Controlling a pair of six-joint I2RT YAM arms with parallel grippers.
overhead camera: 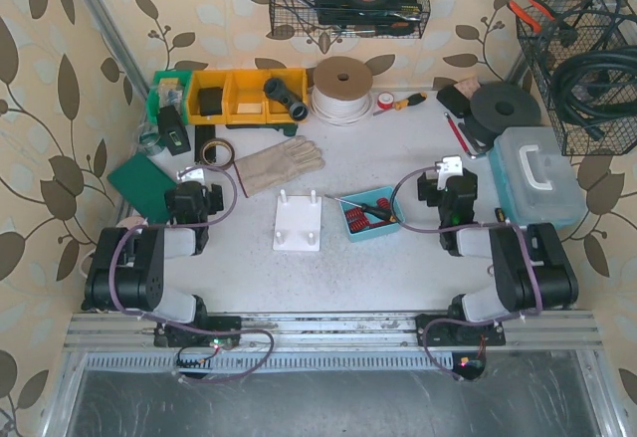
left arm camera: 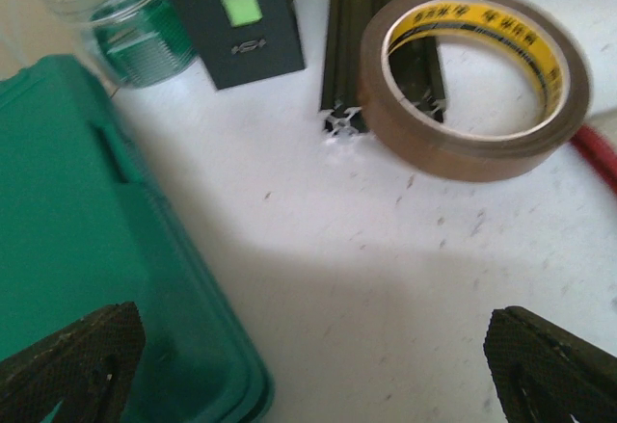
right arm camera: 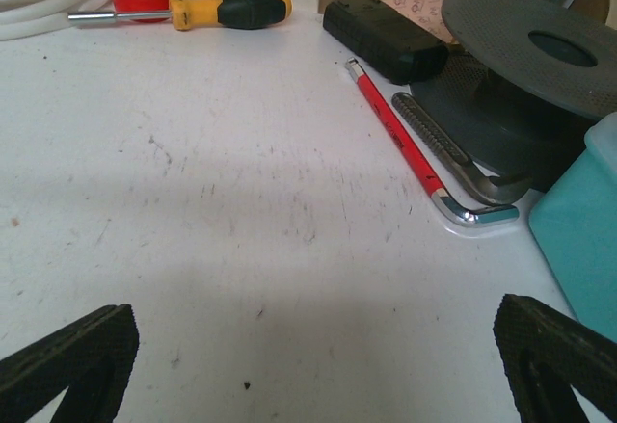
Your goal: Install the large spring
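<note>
Plainly, red coil springs in the blue tray are lying left of the wide-gaping right end effector.

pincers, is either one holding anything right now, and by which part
Nothing is held: the left pincer and the right pincer both stand wide open and empty.

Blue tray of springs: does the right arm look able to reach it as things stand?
Probably yes: the tray lies uncovered just left of the open right gripper, with nothing standing between them.
</note>
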